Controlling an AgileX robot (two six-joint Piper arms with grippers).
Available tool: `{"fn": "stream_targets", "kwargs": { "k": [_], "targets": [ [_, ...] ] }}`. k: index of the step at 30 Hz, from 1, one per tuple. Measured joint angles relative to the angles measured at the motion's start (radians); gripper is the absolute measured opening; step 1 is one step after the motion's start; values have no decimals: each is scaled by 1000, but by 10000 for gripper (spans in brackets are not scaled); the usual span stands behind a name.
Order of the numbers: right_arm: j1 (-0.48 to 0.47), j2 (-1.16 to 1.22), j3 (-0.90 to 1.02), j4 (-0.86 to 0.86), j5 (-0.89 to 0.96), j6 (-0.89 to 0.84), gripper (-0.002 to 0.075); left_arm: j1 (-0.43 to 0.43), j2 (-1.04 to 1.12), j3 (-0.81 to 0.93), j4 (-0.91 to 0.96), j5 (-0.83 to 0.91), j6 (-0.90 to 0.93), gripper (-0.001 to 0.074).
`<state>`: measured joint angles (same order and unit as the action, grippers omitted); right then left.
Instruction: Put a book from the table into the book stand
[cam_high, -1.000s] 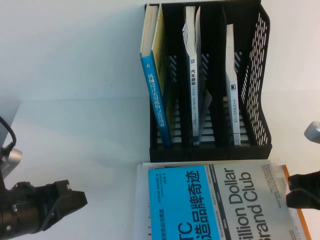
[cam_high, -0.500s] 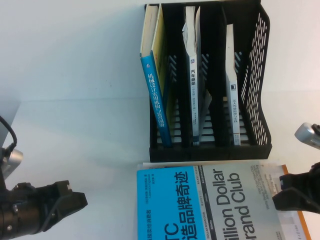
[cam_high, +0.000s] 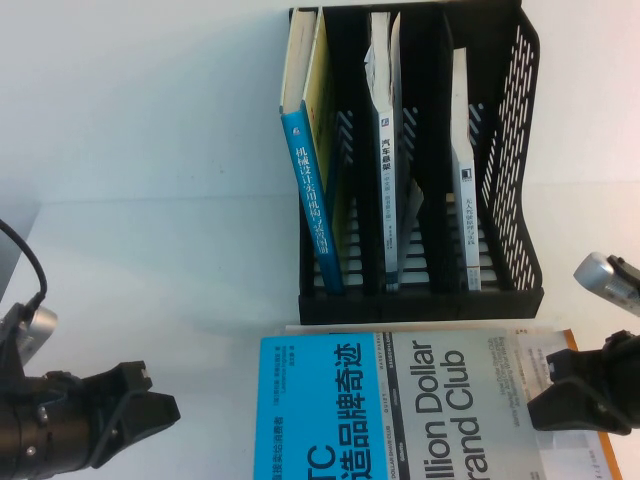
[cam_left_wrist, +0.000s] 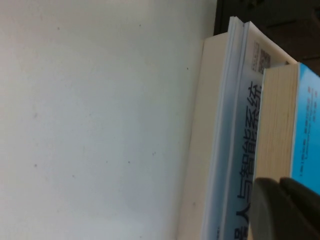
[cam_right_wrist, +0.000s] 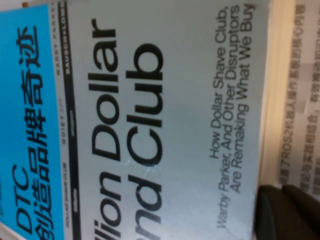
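- At the near edge of the table (cam_high: 150, 200), right of centre, the book (cam_high: 400, 400) lies flat with its blue-and-grey cover up, on top of a small stack.
- Under it sit a white-edged book (cam_left_wrist: 220, 150) and an orange-edged book (cam_high: 590, 440) that pokes out on the right side.
- Just beyond the stack, toward the far edge, stands the book stand (cam_high: 510, 150), a black rack with 3 slots.
- Its left slot holds a blue-spined book (cam_high: 312, 200), leaning; the middle slot holds a white-spined book (cam_high: 388, 190); the right slot holds a thin white book (cam_high: 462, 170).
- The right gripper (cam_high: 570, 395) sits at the book's right edge, near the table's right side; whether its fingers are apart or closed on the book cannot be told, and the right wrist view shows only a dark fingertip (cam_right_wrist: 287, 212) at that edge.
- The left gripper (cam_high: 135, 405) is low over the table near the near-left corner, well apart from the book's left edge, with its fingers closed and nothing between them.
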<state>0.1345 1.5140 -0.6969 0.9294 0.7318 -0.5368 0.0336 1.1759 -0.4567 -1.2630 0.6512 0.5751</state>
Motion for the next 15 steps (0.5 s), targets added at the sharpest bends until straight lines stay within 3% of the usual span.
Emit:
{"fn": "stream_targets", "kwargs": {
  "k": [4,7,15],
  "targets": [
    [0,13,0,31,9,-29,-3,0,32,0,-43,22,-11,5],
    [0,21,0,42,13,-38,-3,0,70,0,-96,67,-11,66],
    [0,28,-2,49,24,-56,-3,0,232,-1,-173,218,107,474]
  ]
}}
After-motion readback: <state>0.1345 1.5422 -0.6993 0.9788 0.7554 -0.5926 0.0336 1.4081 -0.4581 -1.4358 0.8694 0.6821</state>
